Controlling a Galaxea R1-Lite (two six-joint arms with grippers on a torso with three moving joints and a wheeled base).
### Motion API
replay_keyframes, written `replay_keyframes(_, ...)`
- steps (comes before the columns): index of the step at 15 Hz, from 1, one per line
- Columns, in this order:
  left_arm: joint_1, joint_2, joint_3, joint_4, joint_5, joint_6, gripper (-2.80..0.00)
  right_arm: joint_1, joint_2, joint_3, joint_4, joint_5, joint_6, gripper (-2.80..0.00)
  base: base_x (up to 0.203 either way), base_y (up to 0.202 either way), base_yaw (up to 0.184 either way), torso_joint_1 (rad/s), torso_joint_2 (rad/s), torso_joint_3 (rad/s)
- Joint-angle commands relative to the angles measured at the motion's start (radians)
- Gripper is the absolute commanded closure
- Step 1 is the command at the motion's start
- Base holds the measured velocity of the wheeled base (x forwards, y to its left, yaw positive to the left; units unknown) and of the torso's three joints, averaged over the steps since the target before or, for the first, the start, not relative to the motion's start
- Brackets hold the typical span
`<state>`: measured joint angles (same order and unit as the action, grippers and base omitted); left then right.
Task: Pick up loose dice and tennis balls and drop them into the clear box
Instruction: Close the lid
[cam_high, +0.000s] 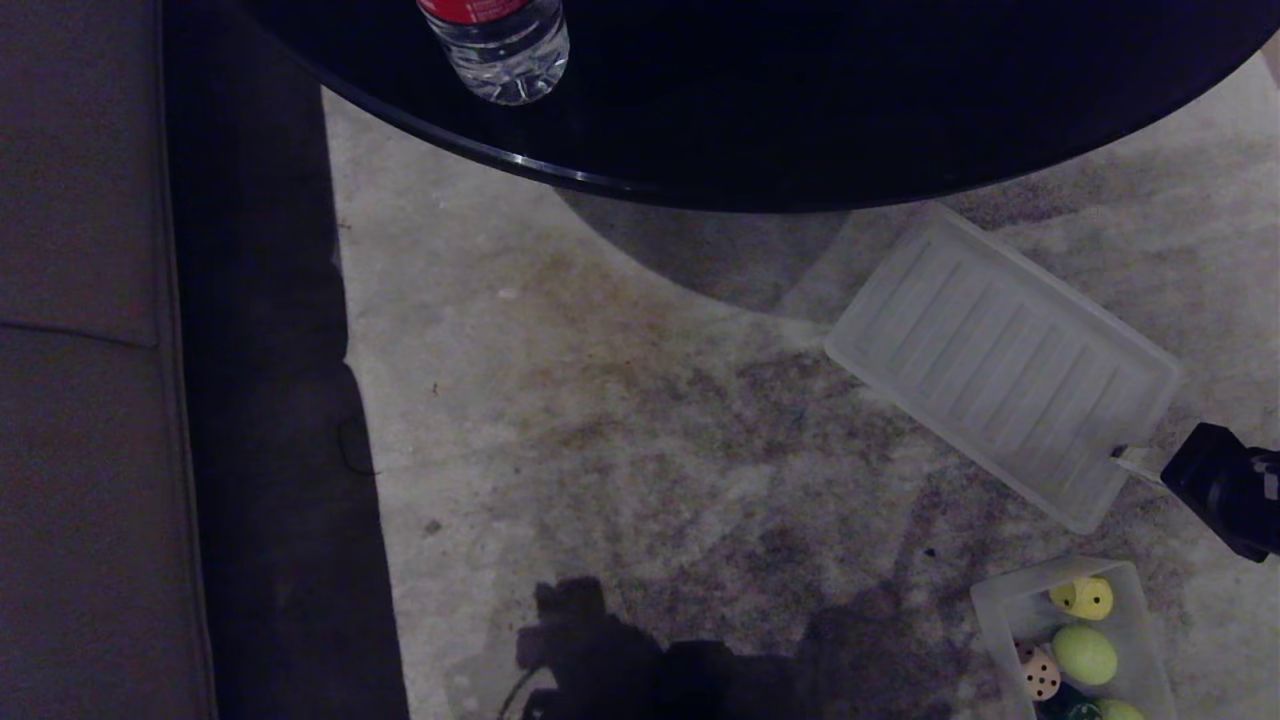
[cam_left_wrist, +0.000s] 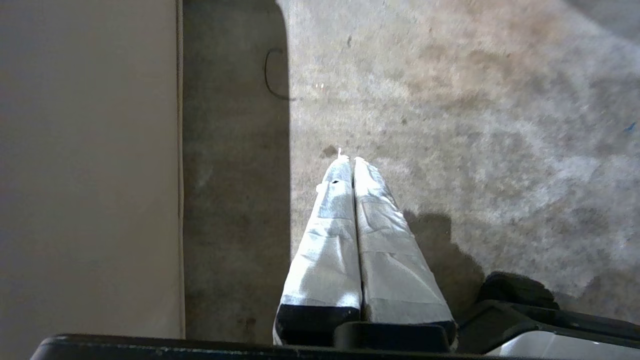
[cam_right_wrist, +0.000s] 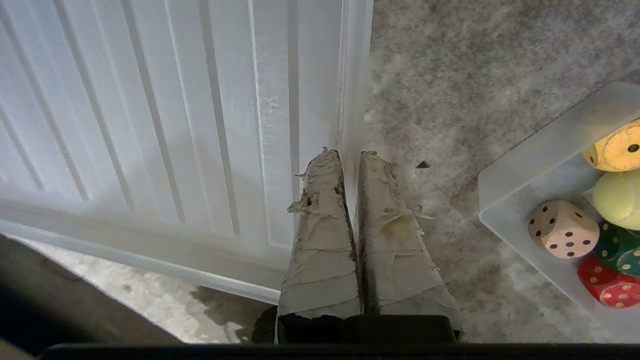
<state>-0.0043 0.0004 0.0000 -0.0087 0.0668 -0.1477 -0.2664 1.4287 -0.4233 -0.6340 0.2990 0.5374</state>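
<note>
We see the right gripper (cam_right_wrist: 350, 155) clenched on the lid (cam_right_wrist: 150, 125), its taped fingers (cam_right_wrist: 320, 235) pinching the raised rim near a corner, one finger inside the rim and one outside, which is why the jaws look nearly shut. In the head view the same gripper (cam_high: 1135, 460) sits at the lid's near corner (cam_high: 1000, 365), and the ribbed lid lies flat on the carpet (cam_high: 650, 400), partly under the round black table (cam_high: 800, 100). We judge this edge grip is chosen because a flat lid offers nothing else to hold. Just beside it is the box (cam_high: 1000, 610), already holding the yellow die (cam_high: 1085, 597), a tennis ball (cam_high: 1084, 654), the beige die (cam_high: 1040, 675) and a second ball (cam_high: 1118, 710). The right wrist view also shows a green die (cam_right_wrist: 617, 250) and a red die (cam_right_wrist: 607, 287) packed in there. So no loose pieces show on the carpet, and we think the sorting is done and the lid is next. The left gripper (cam_left_wrist: 350, 160) is shut, empty, parked over carpet near the sofa (cam_left_wrist: 85, 165). A bottle (cam_high: 500, 45) stands on the table.
</note>
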Motion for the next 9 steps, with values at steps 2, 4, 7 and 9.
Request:
replay_keyframes(2, 0.0, 0.001, 0.0, -0.001, 0.001, -0.001, 0.0, -0.001, -0.001, 0.003, -0.004, 0.002, 0.003, 0.0, 0.0, 0.0, 0.0, 0.002, 0.0, 0.2)
replay_keyframes(4, 0.0, 0.001, 0.0, -0.001, 0.001, -0.001, 0.0, -0.001, -0.001, 0.002, -0.005, 0.002, 0.003, 0.0, 0.0, 0.0, 0.0, 0.002, 0.0, 0.208)
replay_keyframes(7, 0.0, 0.001, 0.0, -0.001, 0.001, -0.001, 0.0, -0.001, -0.002, 0.005, -0.004, 0.002, 0.003, 0.0, 0.0, 0.0, 0.0, 0.001, 0.0, 0.205)
replay_keyframes(9, 0.0, 0.001, 0.0, -0.001, 0.001, -0.001, 0.0, -0.001, -0.002, 0.005, -0.004, 0.002, 0.003, 0.0, 0.0, 0.0, 0.0, 0.0, 0.0, 0.203)
